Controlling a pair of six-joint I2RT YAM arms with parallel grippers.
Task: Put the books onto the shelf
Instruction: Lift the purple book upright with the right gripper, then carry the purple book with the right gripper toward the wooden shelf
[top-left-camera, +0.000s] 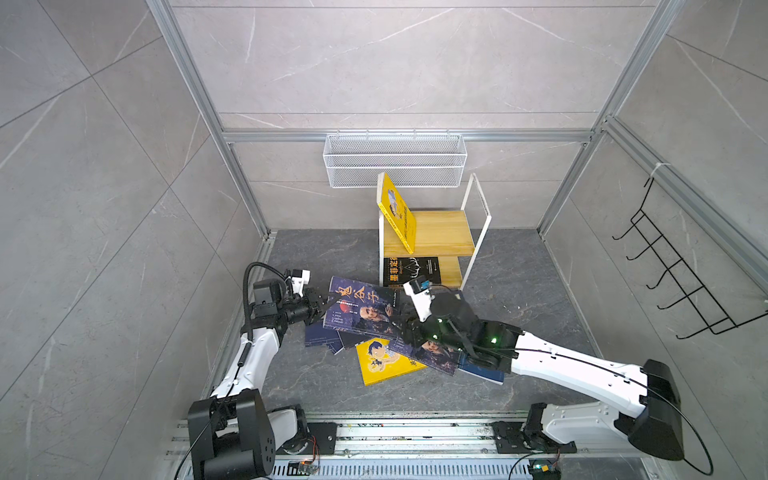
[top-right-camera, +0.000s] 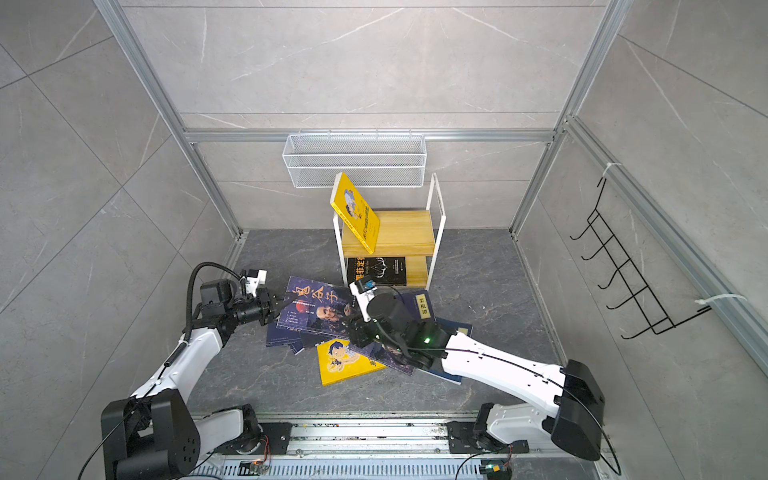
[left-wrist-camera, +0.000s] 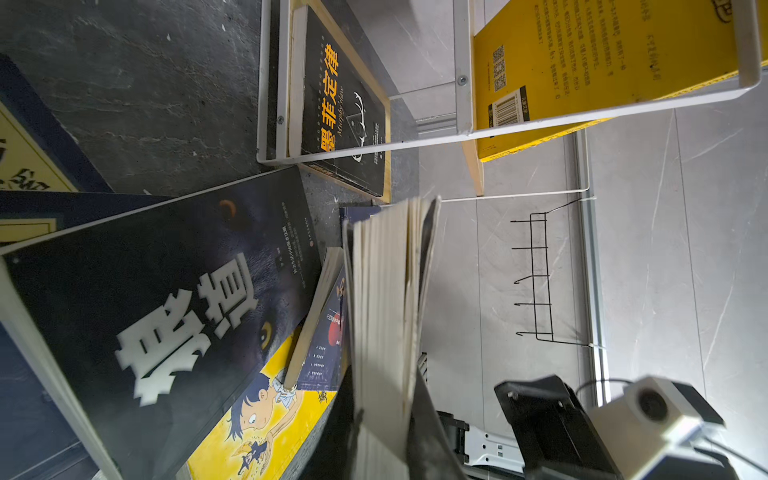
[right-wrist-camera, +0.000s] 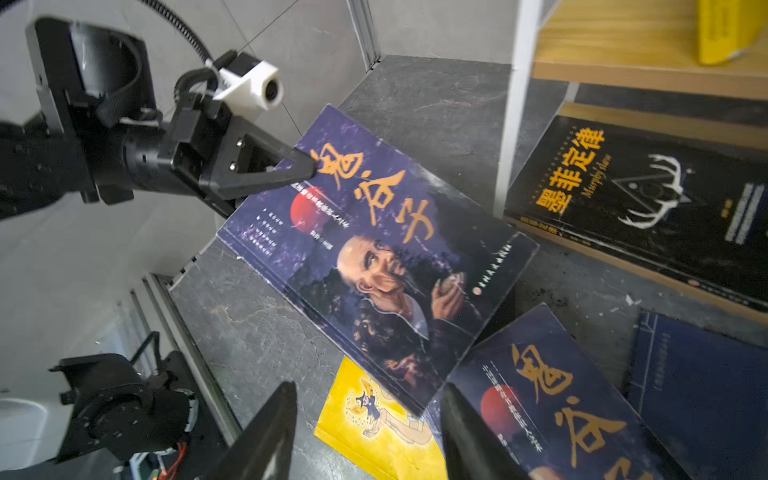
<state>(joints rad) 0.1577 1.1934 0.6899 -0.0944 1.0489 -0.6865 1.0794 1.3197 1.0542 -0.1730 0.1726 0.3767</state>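
My left gripper (top-left-camera: 321, 306) is shut on the left edge of a dark portrait-cover book (top-left-camera: 361, 309), which it holds tilted above the pile; in the left wrist view the book's page block (left-wrist-camera: 386, 299) runs between the jaws. My right gripper (right-wrist-camera: 370, 386) is open just off the book's opposite corner, touching nothing. Under it lie a yellow cartoon book (top-left-camera: 384, 362), a second portrait book (right-wrist-camera: 552, 399) and navy books (top-left-camera: 322, 337). The shelf (top-left-camera: 440, 232) stands behind, with a yellow book (top-left-camera: 397, 212) leaning on its top board and a black book (top-left-camera: 409, 270) on the lower board.
A white wire mesh basket (top-left-camera: 395, 160) hangs on the back wall above the shelf. A black hook rack (top-left-camera: 673, 274) is on the right wall. A navy book with a yellow label (top-right-camera: 422, 308) lies right of the right wrist. The arms' base rail (top-left-camera: 415, 432) runs along the front.
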